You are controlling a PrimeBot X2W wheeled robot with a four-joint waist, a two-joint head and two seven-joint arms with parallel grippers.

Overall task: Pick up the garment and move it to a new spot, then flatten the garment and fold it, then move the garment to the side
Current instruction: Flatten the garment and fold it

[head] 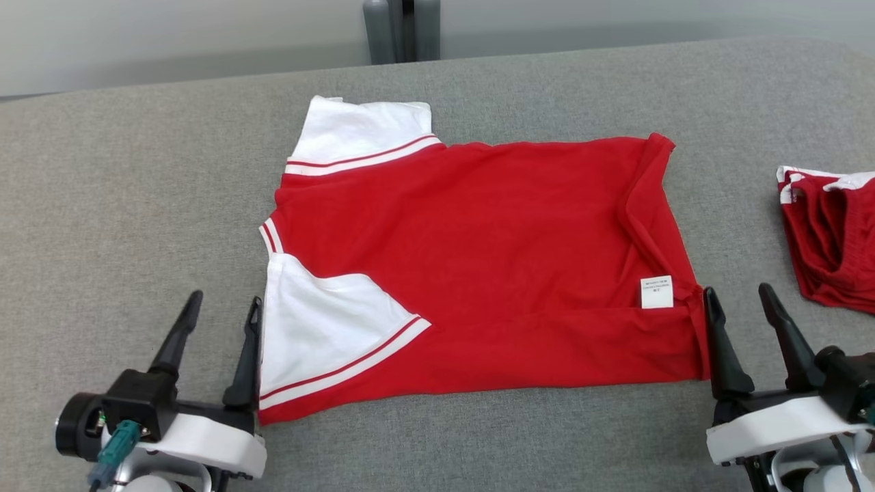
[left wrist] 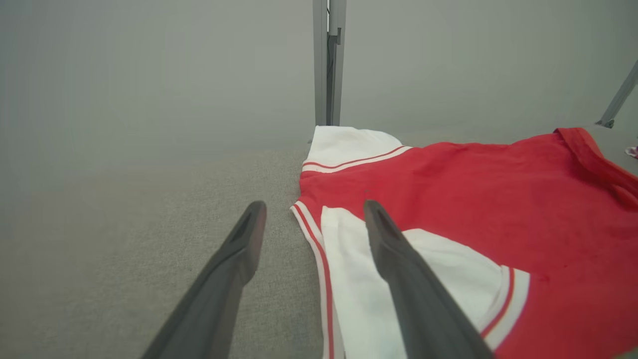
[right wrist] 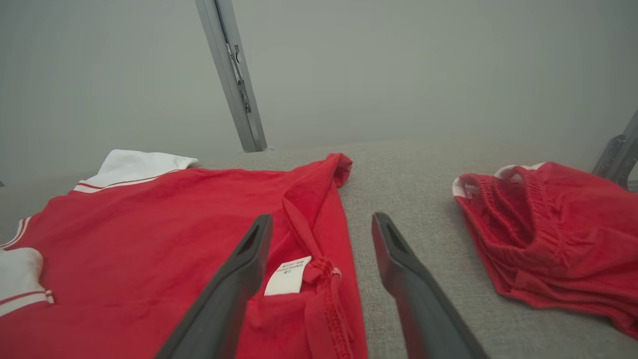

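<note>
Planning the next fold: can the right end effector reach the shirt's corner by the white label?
Probably yes: the right end effector is open, straddling the edge of the shirt beside the label; nothing lies between.

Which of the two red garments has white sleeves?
The big shirt spread out in the middle; the shorts on the right are bunched, with only white trim.

The white care label on the garment has unreadable print.
</note>
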